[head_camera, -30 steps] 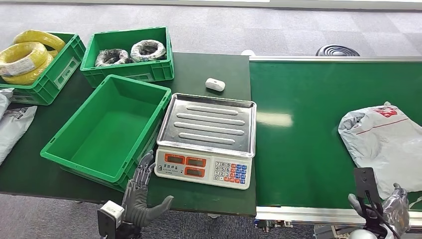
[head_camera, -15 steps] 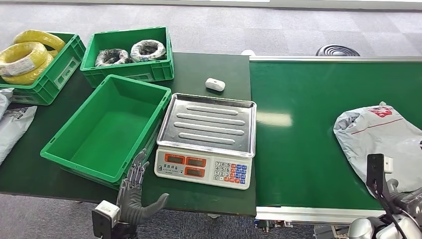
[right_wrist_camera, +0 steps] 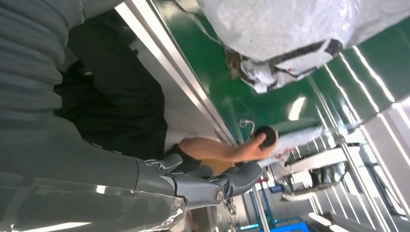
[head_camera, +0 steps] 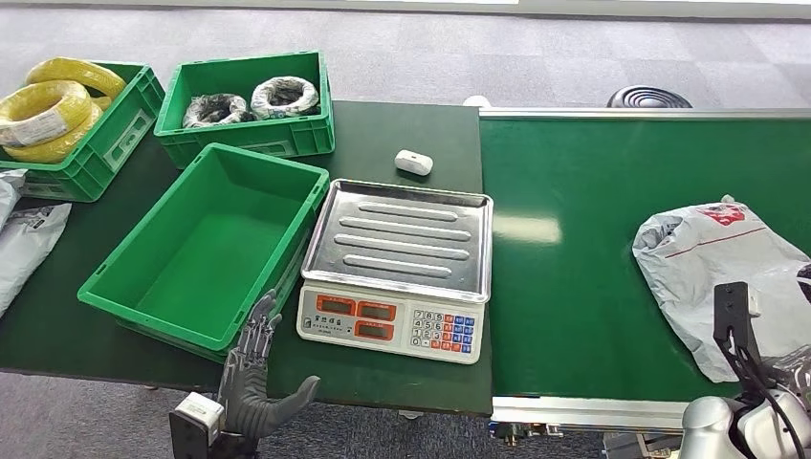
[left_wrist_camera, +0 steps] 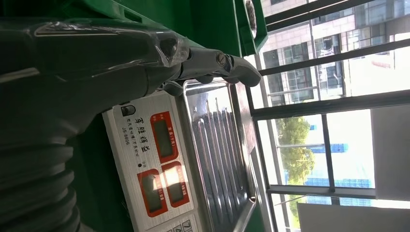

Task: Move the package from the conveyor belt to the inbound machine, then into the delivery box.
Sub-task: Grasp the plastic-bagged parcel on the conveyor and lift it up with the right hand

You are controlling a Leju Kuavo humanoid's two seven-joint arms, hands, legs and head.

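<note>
A grey plastic mailer package with red print lies flat on the green conveyor belt at the right of the head view, near the belt's lower metal edge. At the lower right corner the silver right arm rises beside the package, and the right hand appears in the right wrist view with its thumb extended and nothing in it, apart from the package; how its other fingers lie cannot be told. A person's arm reaches across behind the belt frame in that same view.

In the centre of the head view stands the weighing scale, a ribbed steel tray above a panel of red displays and a keypad. Just left of it sits the empty green delivery crate on the dark green surface. At the lower left of the frame the left hand is held upright with fingers spread and thumb out, holding nothing, below the crate's near corner.

A small white device lies above the scale. At upper left, one green bin holds wrapped cable coils and another holds yellow coils.
</note>
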